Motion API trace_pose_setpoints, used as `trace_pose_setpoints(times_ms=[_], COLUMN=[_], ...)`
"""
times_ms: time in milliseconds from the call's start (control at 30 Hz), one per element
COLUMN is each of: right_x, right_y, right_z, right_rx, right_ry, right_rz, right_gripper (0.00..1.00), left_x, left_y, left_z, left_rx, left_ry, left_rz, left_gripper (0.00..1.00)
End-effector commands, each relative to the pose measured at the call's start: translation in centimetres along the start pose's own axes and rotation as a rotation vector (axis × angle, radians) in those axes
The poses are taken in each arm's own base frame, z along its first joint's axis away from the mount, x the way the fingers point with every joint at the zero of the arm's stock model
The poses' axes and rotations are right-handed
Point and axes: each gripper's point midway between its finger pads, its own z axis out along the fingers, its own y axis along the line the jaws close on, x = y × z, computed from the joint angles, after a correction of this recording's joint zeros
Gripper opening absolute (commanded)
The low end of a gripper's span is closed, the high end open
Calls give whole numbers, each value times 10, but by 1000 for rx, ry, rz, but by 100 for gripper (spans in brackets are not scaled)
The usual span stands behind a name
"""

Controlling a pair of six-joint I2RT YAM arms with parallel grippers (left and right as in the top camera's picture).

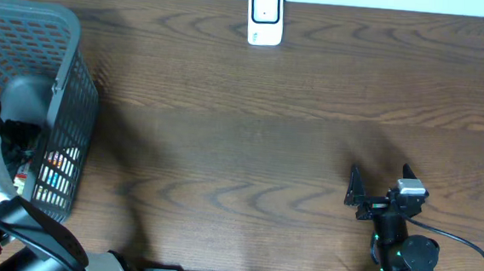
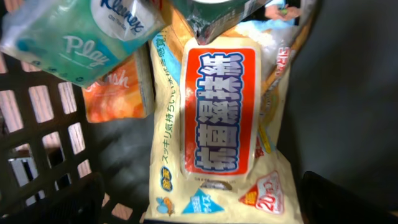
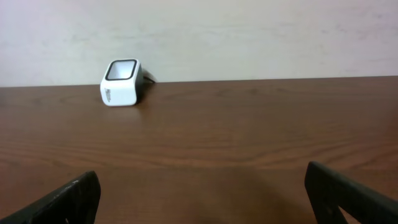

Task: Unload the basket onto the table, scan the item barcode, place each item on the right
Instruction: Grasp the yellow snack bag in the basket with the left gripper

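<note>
Two arms on this rig, both with jaws spread wide and nothing in either. Far left, my left gripper (image 2: pixel 202 202) hangs inside the grey plastic mesh basket (image 1: pixel 67 72), right over a cream soft-plastic wipes pack with a red-orange label (image 2: pixel 217 112), which lies beside a teal tissue pack (image 2: pixel 81 37). I'd guess it's light, squishy and a bit slippery, so pinch across its narrow width mid-pack. The small white box scanner (image 1: pixel 266 18) sits at the far edge of the brown wooden table (image 1: pixel 224 151), and the right gripper (image 1: pixel 381 181) is parked near-right.
</note>
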Motion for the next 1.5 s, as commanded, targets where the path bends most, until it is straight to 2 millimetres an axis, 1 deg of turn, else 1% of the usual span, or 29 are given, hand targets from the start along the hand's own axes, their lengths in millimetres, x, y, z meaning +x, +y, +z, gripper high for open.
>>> trace_pose_setpoints(times_ms=[0, 467, 733, 767, 800, 933, 967, 1000, 1100, 1133, 1200, 1267, 1367, 1467], right_x=[0, 1, 1, 0, 1, 1, 1, 1, 1, 1, 1, 0, 1, 1], right_y=[-2, -2, -2, -2, -2, -2, -2, -2, -2, -2, -2, -2, -2, -2], right_z=[0, 0, 0, 0, 0, 0, 0, 0, 0, 0, 0, 0, 0, 0], right_rx=[6, 6, 6, 6, 6, 6, 6, 6, 6, 6, 6, 6, 6, 6], right_ry=[0, 1, 1, 0, 1, 1, 1, 1, 1, 1, 1, 0, 1, 1], right_rz=[14, 14, 14, 14, 14, 14, 14, 14, 14, 14, 14, 14, 14, 14], right_gripper=[99, 99, 99, 99, 99, 99, 99, 99, 99, 99, 99, 99, 99, 99], left_x=[3, 9, 14, 15, 16, 21, 21, 21, 20, 19, 18, 14, 5, -7], left_y=[5, 3, 0, 1, 1, 3, 4, 3, 3, 2, 0, -3, -7, -12], left_z=[10, 46, 73, 76, 78, 86, 86, 86, 86, 85, 82, 73, 54, 28], left_rx=[-25, -59, -102, -109, -117, -139, -140, -139, -137, -135, -123, -108, -84, -36], left_ry=[2, 40, 89, 96, 105, 130, 131, 130, 129, 128, 125, 118, 91, 37], left_rz=[-14, -5, 11, 12, 14, 20, 21, 21, 20, 19, 17, 13, 7, -5], left_gripper=[98, 98, 99, 96, 90, 52, 48, 45, 32, 28, 25, 21, 19, 19])
